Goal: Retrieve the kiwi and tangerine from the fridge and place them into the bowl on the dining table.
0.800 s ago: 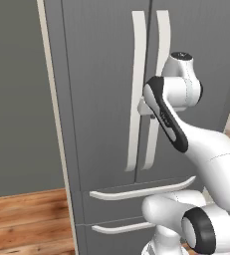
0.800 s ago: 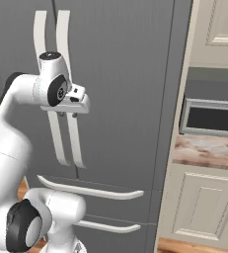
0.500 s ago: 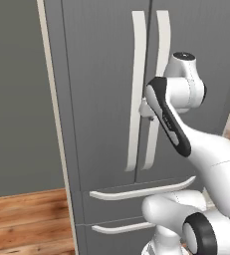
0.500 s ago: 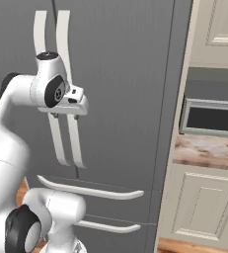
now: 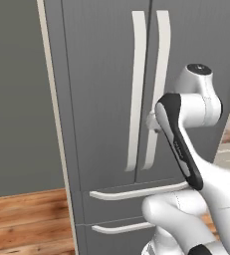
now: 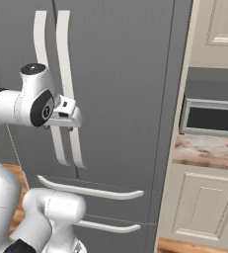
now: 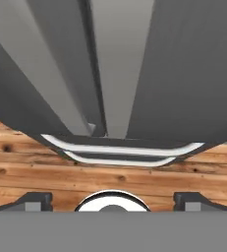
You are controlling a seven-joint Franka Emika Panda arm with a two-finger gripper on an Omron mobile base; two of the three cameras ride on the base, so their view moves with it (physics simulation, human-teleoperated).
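You're looking at the fridge [image 5: 101,99] dead ahead, both upper doors sitting shut, the two long white handles [image 5: 147,89] running side by side down the centre seam. Below them the two drawer handles [image 6: 88,190] are curving across the lower drawers, also closed. To your left open wooden floor is running past the fridge's edge, with a flat grey wall further back; to your right the cream cabinets [image 6: 209,212] and a stone-topped bench [image 6: 207,150] with a dark oven niche above are closing off that side, so the open room is the wooden floor [image 5: 27,219] in front and to the left.

Your end effector [image 6: 66,116] is hovering right at the handles, about level with their lower half, just beside the right-hand one; I can't tell whether it's touching. In the hand view the fingers [image 7: 34,201] are standing wide apart with nothing between them, and you're peering down the door seam toward the drawer handles and floor.
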